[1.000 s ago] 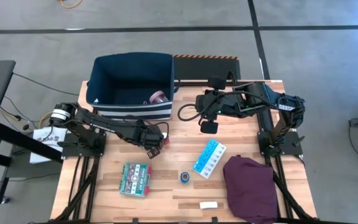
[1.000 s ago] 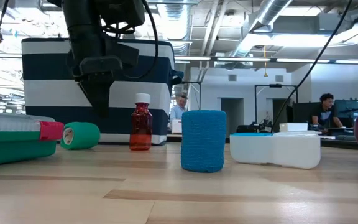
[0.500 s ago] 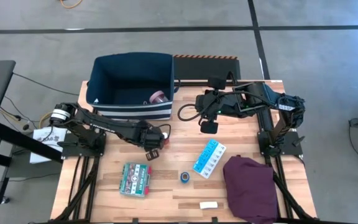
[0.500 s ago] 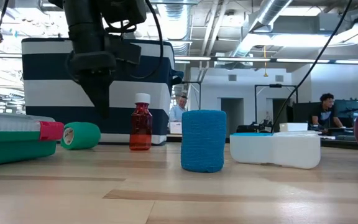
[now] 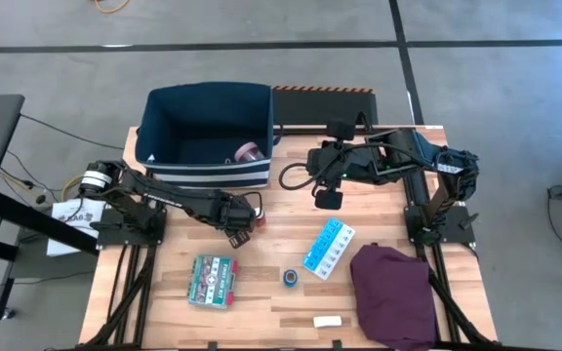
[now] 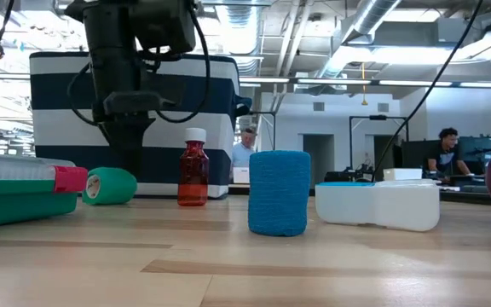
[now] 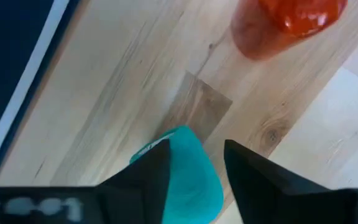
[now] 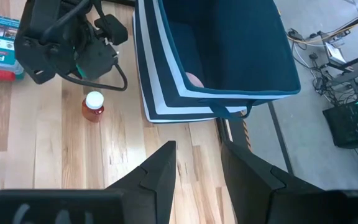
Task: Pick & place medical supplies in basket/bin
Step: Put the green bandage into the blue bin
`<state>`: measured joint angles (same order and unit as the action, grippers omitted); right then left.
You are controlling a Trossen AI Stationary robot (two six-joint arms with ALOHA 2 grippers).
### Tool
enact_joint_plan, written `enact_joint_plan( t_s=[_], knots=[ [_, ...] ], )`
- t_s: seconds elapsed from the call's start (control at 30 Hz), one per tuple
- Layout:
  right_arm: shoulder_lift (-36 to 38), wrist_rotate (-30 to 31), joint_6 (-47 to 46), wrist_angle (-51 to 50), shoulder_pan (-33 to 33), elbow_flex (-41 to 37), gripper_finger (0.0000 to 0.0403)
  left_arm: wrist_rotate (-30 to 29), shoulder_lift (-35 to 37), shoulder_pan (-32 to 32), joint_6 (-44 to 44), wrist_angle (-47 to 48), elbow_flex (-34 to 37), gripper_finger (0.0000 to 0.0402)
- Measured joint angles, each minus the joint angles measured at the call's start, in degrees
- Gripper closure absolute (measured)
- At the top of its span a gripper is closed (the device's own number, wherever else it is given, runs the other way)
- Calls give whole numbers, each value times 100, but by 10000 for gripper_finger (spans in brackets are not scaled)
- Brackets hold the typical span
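My left gripper (image 7: pixel 194 171) is open and low over the table in front of the navy bin (image 5: pixel 208 90), one finger on each side of the green tape roll (image 7: pixel 185 180), which lies on its side (image 6: pixel 109 185). The red bottle (image 6: pixel 193 170) stands upright just beside it (image 7: pixel 284 18). My right gripper (image 8: pixel 197 162) is open and waits above the table to the right of the bin (image 5: pixel 327 198). A pink cup (image 5: pixel 248 152) lies inside the bin. The blue tape roll (image 5: pixel 290 277), pill organizer (image 5: pixel 329 248), green-red box (image 5: pixel 213 281) and white bar (image 5: pixel 327 321) lie on the table. My left gripper comes at the green roll from above, fingers pointing down, with the roll's rounded side (image 7: pixel 194 155) between them. The roll lies on the table. I cannot tell whether either finger (image 7: pixel 151 171) touches it.
The purple cloth (image 5: pixel 391 292) lies heaped at the table's near right corner. The bin's striped wall (image 6: pixel 66 111) rises close behind my left gripper. Bare wood shows between the bottle and the pill organizer. People sit in the room beyond the table.
My left gripper has come down toward the green tape roll and shifted slightly toward the table's left edge; its fingers now reach the level of the roll. The roll and the bottle have stayed in place.
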<state>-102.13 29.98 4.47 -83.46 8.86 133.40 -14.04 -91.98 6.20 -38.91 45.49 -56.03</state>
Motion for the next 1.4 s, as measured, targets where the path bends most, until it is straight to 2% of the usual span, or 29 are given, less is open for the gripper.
enact_joint_plan(
  t_s=[0.23, 0.47, 0.67, 0.83, 1.13, 1.27, 1.4],
  knots=[
    [0, -5, 0, -8, 0, 0, 281, -279, 0, -7, 7, 182, -8, 179],
    [0, -146, -2, -37, 0, 0, 281, -113, 0, -9, -705, 1054, -354, 162],
    [0, -630, -219, -195, 5, 0, 281, 229, 0, -9, -1269, 1040, -350, 171],
    [0, -628, -483, -480, 51, 0, 281, 28, 0, -9, -1579, 984, -194, 175],
    [0, -614, -652, -612, 55, 0, 281, 15, 26, -9, -1795, -70, 316, 178],
    [0, -614, -658, -612, 55, 0, 281, -16, 26, -4, -1797, -48, 314, 213],
    [0, -614, -658, -605, 55, 0, 281, 26, 15, 24, -1717, 20, 227, 280]
  ],
)
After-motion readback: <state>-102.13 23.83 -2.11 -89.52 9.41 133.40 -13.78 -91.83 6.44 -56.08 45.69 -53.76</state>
